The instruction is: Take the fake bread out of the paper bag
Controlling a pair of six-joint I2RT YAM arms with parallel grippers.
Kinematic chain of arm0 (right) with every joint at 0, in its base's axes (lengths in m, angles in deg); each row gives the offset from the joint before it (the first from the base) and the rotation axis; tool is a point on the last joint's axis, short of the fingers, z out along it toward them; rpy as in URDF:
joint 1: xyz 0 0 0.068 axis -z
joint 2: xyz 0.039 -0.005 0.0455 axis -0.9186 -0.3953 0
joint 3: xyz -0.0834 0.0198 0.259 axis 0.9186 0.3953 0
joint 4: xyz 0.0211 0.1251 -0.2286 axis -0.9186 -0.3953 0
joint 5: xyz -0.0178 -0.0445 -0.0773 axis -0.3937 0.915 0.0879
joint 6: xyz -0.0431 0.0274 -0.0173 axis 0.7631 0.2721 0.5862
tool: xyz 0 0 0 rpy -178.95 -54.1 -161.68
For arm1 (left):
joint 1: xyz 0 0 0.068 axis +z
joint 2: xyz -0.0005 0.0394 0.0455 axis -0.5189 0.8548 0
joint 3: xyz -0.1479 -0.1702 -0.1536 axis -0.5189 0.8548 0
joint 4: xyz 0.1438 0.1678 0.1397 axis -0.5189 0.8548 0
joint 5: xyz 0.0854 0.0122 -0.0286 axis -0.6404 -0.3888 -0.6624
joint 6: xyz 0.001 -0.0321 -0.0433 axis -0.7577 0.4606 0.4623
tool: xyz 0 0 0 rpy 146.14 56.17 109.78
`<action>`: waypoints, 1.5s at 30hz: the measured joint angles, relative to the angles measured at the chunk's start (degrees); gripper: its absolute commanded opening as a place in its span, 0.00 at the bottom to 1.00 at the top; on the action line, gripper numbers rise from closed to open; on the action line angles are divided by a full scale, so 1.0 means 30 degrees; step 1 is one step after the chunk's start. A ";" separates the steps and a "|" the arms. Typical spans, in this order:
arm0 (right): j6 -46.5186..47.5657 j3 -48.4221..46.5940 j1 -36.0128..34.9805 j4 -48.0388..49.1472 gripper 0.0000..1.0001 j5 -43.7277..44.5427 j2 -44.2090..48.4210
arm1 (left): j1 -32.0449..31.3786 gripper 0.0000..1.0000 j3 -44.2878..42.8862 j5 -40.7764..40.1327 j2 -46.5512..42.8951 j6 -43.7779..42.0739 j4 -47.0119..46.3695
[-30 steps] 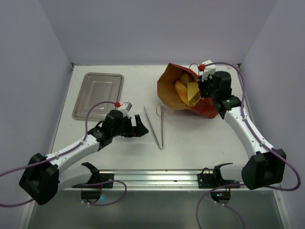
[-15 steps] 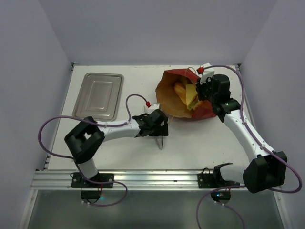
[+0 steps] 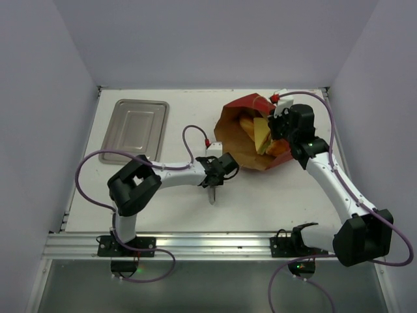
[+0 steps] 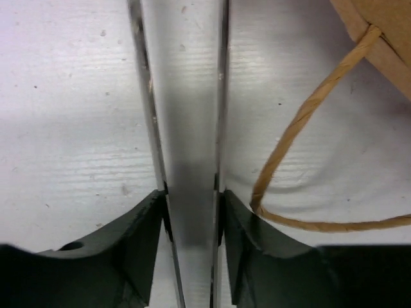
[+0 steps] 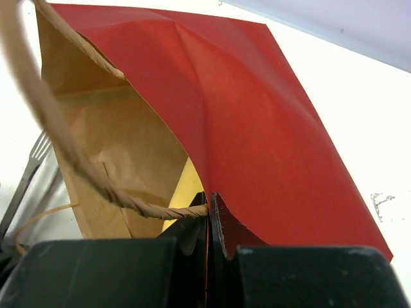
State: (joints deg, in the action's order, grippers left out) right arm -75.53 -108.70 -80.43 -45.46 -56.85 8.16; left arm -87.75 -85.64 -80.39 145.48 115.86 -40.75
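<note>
Against the frame one second earlier, we found the left gripper (image 4: pixel 191 206) had swung rightward and begun closing around the silver metal tongs (image 4: pixel 147 96). The right gripper (image 5: pixel 209 212) stayed clenched on the rim of the tall red paper bag (image 5: pixel 257 128) at far right, with the yellow fake bread (image 3: pixel 260 134) inside.

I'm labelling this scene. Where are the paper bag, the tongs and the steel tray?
paper bag (image 5: pixel 257 128): right wrist view, red outer wall.
tongs (image 4: pixel 149 96): left wrist view, both shiny metal arms.
steel tray (image 3: pixel 133 130): top external view, bare floor.
</note>
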 measured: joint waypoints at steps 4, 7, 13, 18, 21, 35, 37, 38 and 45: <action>-0.0036 0.0000 0.0000 -0.0015 0.00 0.0073 0.0080 | -0.0058 0.30 0.1836 -0.0525 -0.1290 0.0044 -0.0248; -0.0087 0.0000 0.0000 -0.0051 0.00 0.0138 0.0102 | -0.0051 0.24 0.3694 -0.0532 -0.2725 -0.0087 -0.0539; -0.0153 0.0000 0.0095 -0.0080 0.00 0.0138 0.0124 | 0.1158 0.09 0.6623 0.0444 -0.5311 -0.0882 -0.1341; -0.0211 0.0000 0.0248 -0.0109 0.00 0.0146 0.0226 | 0.3140 0.00 0.7526 0.1588 -0.6725 -0.1931 -0.1610; -0.0262 0.0000 0.0350 -0.0109 0.00 0.0146 0.0226 | 0.3876 0.00 0.7643 0.2076 -0.8174 -0.2550 -0.1610; -0.0503 0.0000 0.0809 -0.0146 0.00 0.0124 0.0226 | 0.4663 0.23 0.8546 0.9362 -1.6247 -0.4313 -0.3636; -0.0510 0.0000 0.0889 -0.0160 0.00 0.0124 0.0226 | 0.4707 0.25 0.8699 1.0797 -1.6517 -0.4306 -0.3832; -0.0517 0.0000 0.0940 -0.0160 0.00 0.0124 0.0226 | 0.4721 0.26 0.8721 1.1315 -1.6553 -0.4306 -0.3912; -0.0627 0.0000 0.1180 -0.0219 0.00 0.0117 0.0226 | 0.4867 0.40 0.8779 1.4746 -1.6509 -0.4146 -0.5093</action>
State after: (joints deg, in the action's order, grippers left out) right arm -77.41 -108.70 -76.89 -46.12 -56.50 8.84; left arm -73.15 -59.30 -36.15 95.95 103.43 -56.02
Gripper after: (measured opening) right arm 0.022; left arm 0.375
